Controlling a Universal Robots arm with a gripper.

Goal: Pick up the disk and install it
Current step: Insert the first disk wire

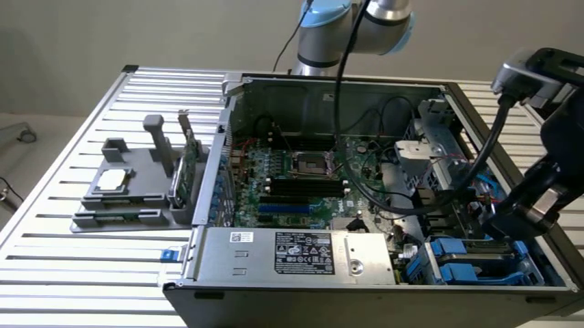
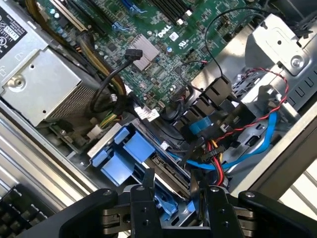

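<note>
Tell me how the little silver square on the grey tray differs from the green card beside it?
The silver chip is square and lies flat; the green card is long, thin and stands on edge. The chip sits toward the exterior view's left of the grey tray; the card stands at its right edge, next to the computer case. Both rest on that tray, outside the case.

Bright even light, soft shadows, mild glare
</note>
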